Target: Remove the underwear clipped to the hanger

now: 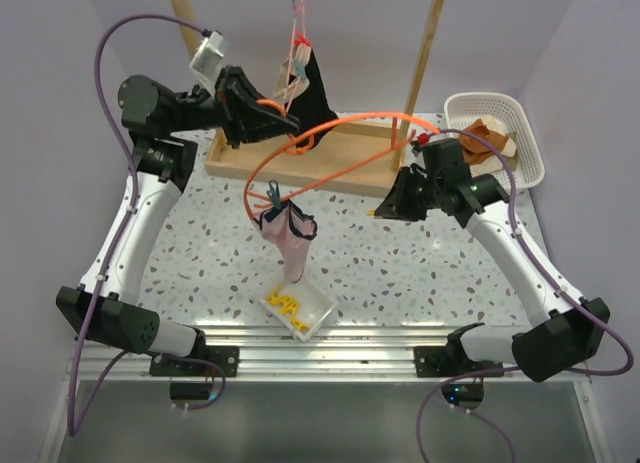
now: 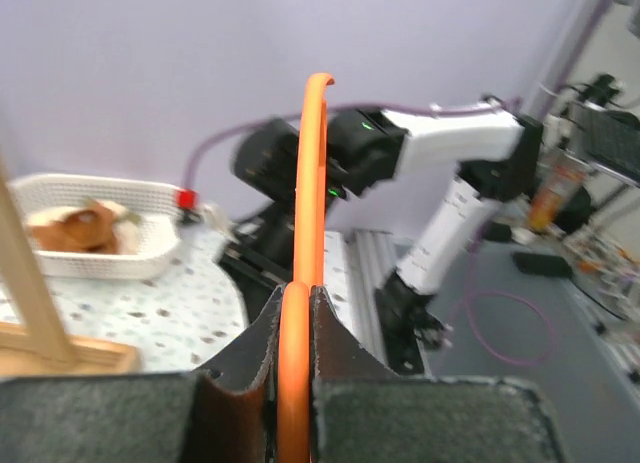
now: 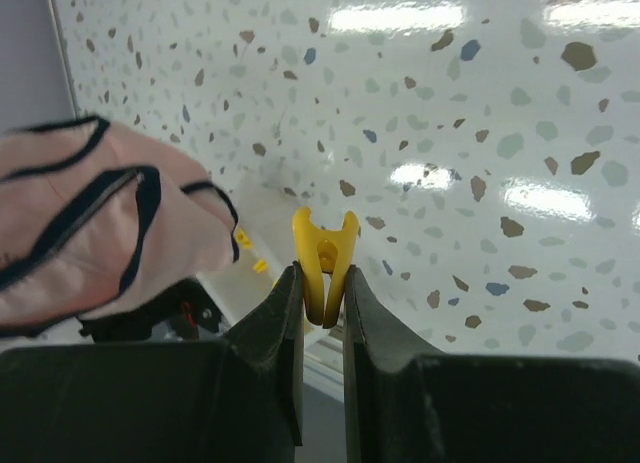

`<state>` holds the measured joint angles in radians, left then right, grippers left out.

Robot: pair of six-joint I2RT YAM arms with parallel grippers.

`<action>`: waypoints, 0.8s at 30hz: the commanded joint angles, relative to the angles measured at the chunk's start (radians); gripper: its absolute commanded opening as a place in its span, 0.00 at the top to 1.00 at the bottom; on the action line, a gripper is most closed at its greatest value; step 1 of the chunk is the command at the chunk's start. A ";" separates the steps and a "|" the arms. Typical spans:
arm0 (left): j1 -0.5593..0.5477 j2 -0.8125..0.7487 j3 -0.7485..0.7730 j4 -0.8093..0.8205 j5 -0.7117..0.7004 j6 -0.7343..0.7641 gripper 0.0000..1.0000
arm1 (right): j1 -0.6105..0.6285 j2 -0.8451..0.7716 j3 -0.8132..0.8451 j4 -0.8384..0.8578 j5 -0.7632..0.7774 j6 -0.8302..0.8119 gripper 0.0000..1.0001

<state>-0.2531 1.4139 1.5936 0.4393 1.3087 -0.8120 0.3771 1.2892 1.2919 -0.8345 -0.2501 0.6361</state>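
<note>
My left gripper [image 1: 285, 123] is shut on the orange wire hanger [image 1: 350, 133], whose rod [image 2: 305, 183] runs up between the jaws [image 2: 297, 295]. The pale pink underwear with navy trim [image 1: 288, 233] hangs from the hanger's low loop under a teal clip [image 1: 272, 195]. It fills the left of the right wrist view [image 3: 90, 223]. Black underwear [image 1: 318, 91] hangs behind the left gripper, below pink and teal clips. I cannot tell what holds it. My right gripper [image 1: 380, 209] hovers right of the pink underwear, shut on a yellow clip [image 3: 322, 258].
A white box [image 1: 300, 311] of yellow clips sits near the table's front edge, below the pink underwear. A white basket [image 1: 527, 133] with a brown cloth stands at the back right. A wooden frame [image 1: 425, 53] on a wooden base [image 1: 240, 161] rises at the back.
</note>
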 commanded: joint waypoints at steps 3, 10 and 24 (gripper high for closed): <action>0.067 0.022 0.213 -0.501 -0.325 0.365 1.00 | 0.020 0.028 -0.002 0.014 -0.204 -0.148 1.00; 0.089 -0.058 0.128 -0.714 -0.696 0.526 1.00 | 0.293 0.076 -0.057 0.099 -0.132 -0.123 1.00; 0.097 -0.248 -0.113 -0.803 -1.117 0.502 1.00 | 0.667 0.248 -0.065 0.268 0.201 -0.012 1.00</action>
<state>-0.1638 1.2114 1.4876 -0.3634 0.3004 -0.2890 1.0222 1.5276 1.1717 -0.6125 -0.1867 0.5953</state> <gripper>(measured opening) 0.051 0.158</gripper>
